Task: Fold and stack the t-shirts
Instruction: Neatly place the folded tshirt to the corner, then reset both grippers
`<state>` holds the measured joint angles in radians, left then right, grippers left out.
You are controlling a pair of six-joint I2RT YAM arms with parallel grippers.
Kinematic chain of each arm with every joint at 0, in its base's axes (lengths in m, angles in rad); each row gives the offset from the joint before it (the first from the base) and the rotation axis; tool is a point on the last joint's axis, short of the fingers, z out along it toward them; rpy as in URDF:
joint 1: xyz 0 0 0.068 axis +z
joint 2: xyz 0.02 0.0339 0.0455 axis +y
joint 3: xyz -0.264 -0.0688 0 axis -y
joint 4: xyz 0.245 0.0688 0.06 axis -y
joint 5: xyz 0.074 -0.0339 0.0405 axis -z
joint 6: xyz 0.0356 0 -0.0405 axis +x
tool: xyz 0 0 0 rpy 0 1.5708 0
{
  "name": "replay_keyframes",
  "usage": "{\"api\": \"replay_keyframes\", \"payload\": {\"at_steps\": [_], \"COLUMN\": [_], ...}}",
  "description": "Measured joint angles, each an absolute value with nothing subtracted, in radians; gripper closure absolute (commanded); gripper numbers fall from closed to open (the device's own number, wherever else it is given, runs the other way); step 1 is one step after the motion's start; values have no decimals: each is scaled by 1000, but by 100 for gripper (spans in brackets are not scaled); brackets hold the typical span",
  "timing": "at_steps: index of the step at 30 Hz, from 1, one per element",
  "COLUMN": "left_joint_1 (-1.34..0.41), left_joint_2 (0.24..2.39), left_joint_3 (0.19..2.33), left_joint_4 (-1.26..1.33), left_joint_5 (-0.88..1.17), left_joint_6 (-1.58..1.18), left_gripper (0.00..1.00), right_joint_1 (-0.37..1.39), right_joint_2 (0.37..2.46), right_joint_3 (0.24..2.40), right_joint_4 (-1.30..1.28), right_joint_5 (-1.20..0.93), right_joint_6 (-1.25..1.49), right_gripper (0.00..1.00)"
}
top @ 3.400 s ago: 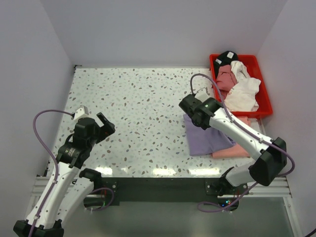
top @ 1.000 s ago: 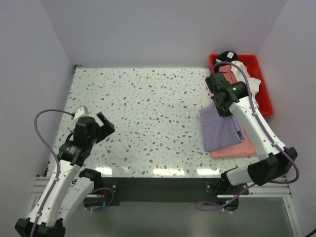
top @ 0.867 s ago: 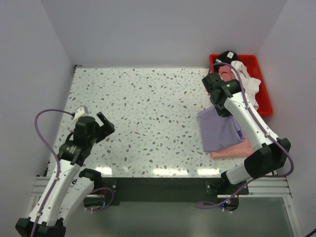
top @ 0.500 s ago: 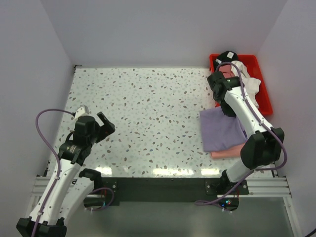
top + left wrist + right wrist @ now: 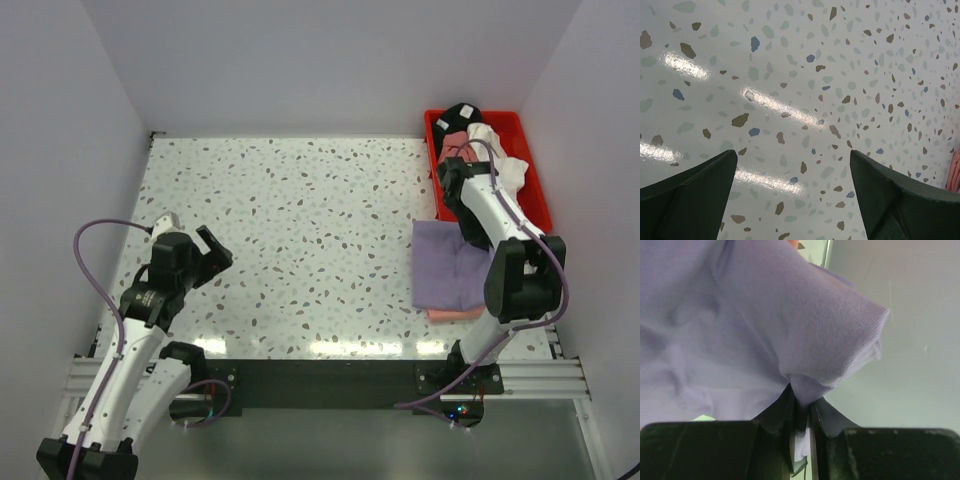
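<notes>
A folded lavender t-shirt [image 5: 448,272] lies on top of a salmon-pink t-shirt [image 5: 452,313] at the right of the table. My right gripper [image 5: 450,208] is at the lavender shirt's far edge, next to the bin, and is shut on a bunched fold of it. In the right wrist view that lavender cloth [image 5: 740,315] is pinched between the right gripper [image 5: 801,405] jaws. My left gripper [image 5: 218,252] hovers open over bare table at the left. Its fingers [image 5: 685,195] have nothing between them. More t-shirts lie in the bin: black [image 5: 462,113], dusty-rose [image 5: 456,147] and white [image 5: 500,168].
The red plastic bin [image 5: 541,205] stands at the back right corner against the right wall. White walls close in the speckled table [image 5: 300,220] on the left, back and right. A pink cloth edge [image 5: 956,172] shows at the right border of the left wrist view.
My right gripper has carried the lavender shirt to the right. The shirt now covers most of the salmon-pink one. The left arm has not moved.
</notes>
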<state>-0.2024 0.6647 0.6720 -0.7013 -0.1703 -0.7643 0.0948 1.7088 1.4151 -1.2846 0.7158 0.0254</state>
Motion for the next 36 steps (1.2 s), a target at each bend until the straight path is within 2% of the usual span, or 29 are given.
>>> {"api": "replay_keyframes", "payload": {"at_steps": [1, 3, 4, 5, 14, 17, 21, 24, 36], "left_joint_1": [-201, -196, -195, -192, -183, -183, -183, -181, -178], "left_joint_2": [667, 672, 674, 675, 676, 677, 679, 680, 678], "left_joint_3": [672, 672, 672, 672, 668, 663, 661, 660, 659], "left_joint_4": [-701, -699, -698, -697, -696, -696, -696, -696, -696], "left_joint_5": [-168, -163, -163, -160, -155, -152, -152, -152, -152], "left_joint_6": [-764, -763, -763, -763, -762, -763, -763, -763, -763], "left_gripper": [0, 0, 0, 0, 0, 0, 0, 0, 0], "right_joint_1": [87, 73, 66, 60, 51, 51, 51, 52, 52], "right_joint_2": [1711, 1716, 1717, 1717, 1664, 1542, 1280, 1167, 1158], "right_joint_3": [1413, 1406, 1404, 1403, 1405, 1379, 1247, 1154, 823], "right_joint_4": [-1280, -1268, -1264, -1264, -1225, -1155, -1023, -968, -706], "right_joint_5": [716, 718, 721, 728, 690, 599, 403, 307, 213], "right_joint_6": [25, 29, 33, 39, 70, 90, 113, 134, 297], "right_gripper": [84, 59, 35, 1, 1, 1, 1, 1, 1]}}
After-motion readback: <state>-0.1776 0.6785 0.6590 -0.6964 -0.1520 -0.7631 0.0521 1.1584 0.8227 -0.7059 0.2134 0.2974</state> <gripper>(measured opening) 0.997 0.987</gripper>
